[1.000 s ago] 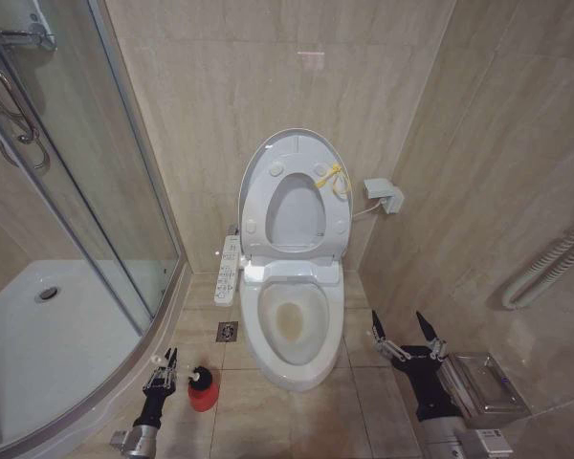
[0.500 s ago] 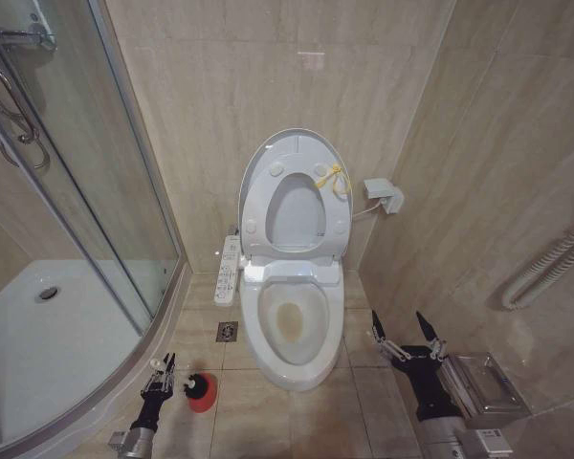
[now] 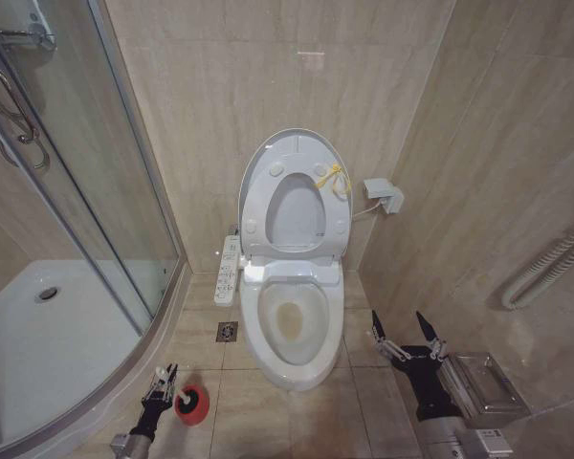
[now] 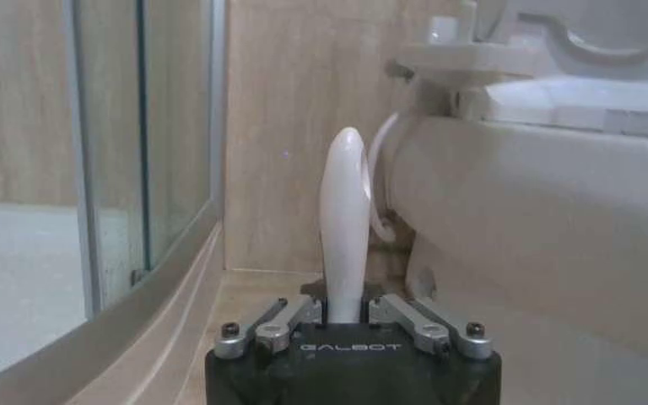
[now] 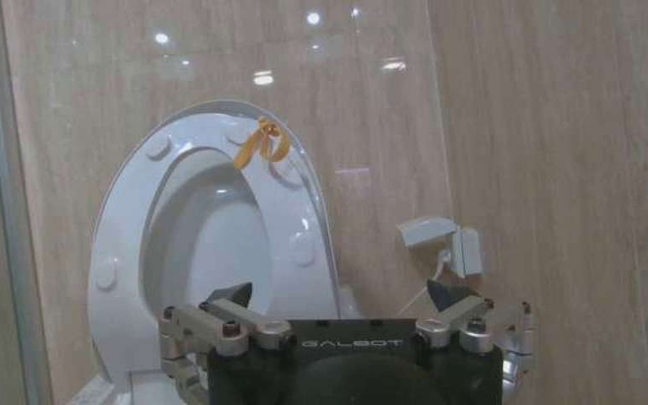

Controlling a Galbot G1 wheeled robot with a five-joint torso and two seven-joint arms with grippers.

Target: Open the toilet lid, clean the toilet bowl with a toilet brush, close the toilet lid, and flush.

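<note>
Down by the shower glass, the left gripper (image 4: 347,325) pinches the toilet brush (image 4: 343,228) by its thin, probably light, slick handle; right gripper (image 3: 405,337) fingers spread wide.

toilet lid (image 3: 297,153) raised | toilet bowl (image 3: 292,325) stained | toilet brush (image 4: 343,224) upright
</note>
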